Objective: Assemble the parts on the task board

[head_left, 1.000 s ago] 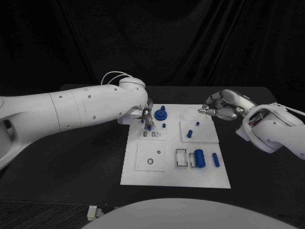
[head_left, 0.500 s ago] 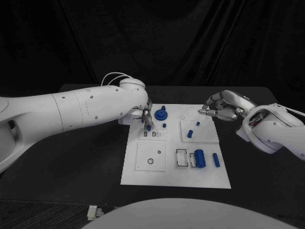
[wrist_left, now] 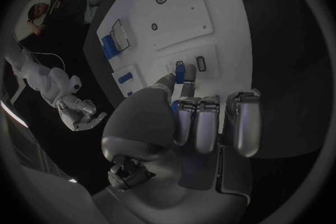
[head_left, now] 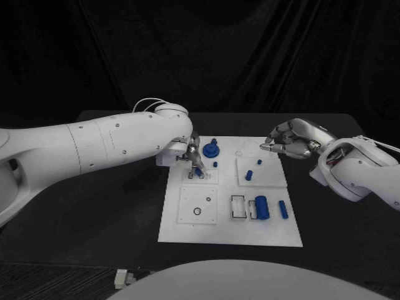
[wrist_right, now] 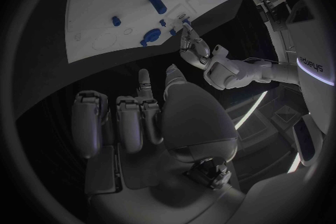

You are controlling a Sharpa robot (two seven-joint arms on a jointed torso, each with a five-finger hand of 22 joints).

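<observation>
Blue part (wrist_left: 180, 71) pinched by left hand (wrist_left: 189, 117) over task board (head_left: 200, 225) slots | right hand (head_left: 290, 140) curled, holding nothing, beside board

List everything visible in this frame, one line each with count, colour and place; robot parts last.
Table: one, black, under everything.
Task board: one, white, middle of the table.
Large cylinder: one, blue, lying at the board's near right.
Slim bar: one, blue, lying just right of the large cylinder.
Round knob part: one, blue, at the board's far edge.
Short pegs: two, blue, right of the board's centre.
Small part: one, blue, pinched in the left hand's fingers over a slot.
Left hand: silver, at the board's far left.
Right hand: silver, fingers curled, beyond the board's far right corner.
</observation>
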